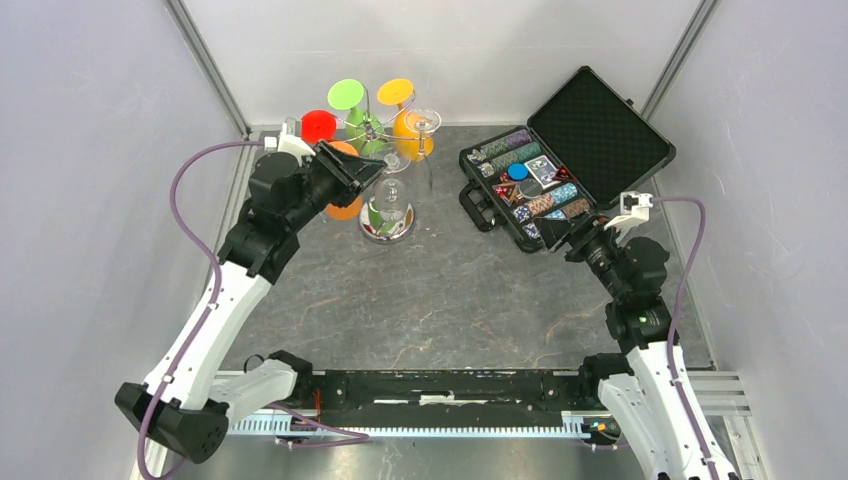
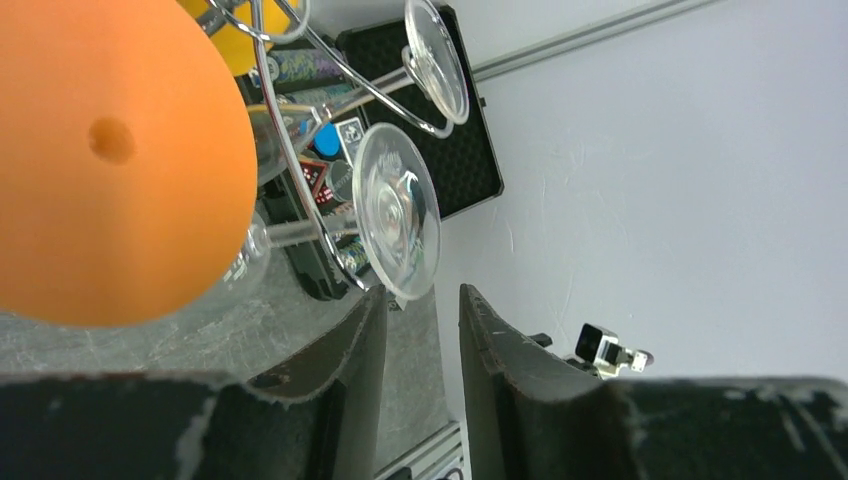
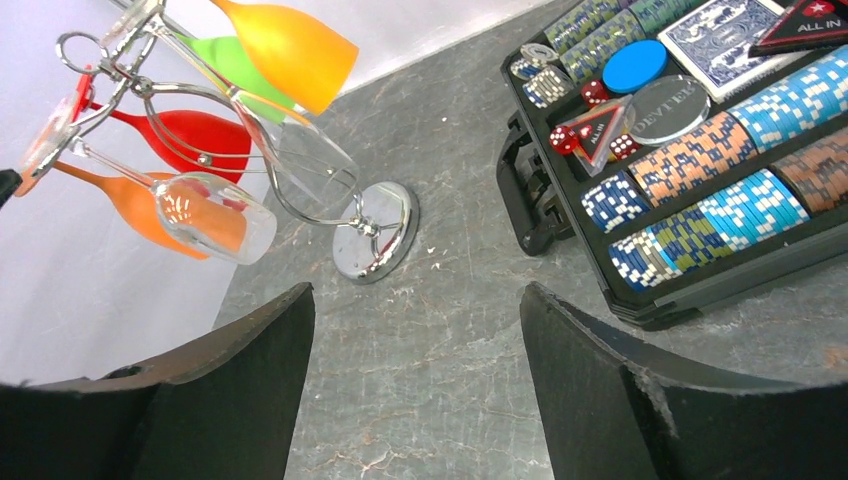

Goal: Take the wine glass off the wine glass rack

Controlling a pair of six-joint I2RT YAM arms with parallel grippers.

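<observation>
Left wrist view: my left gripper [image 2: 421, 305], fingers narrowly apart and empty, sits by the hanging clear wine glass [image 2: 395, 225]; I should pinch its stem gently.

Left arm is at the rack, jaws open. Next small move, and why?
Probably ease the left gripper forward until its fingers straddle the stem of the clear wine glass, then close. The jaws stand open and empty, the glass's round foot sits just ahead of the fingertips, and it hangs on the wine glass rack. The orange glass crowds the left, so go slowly.
</observation>
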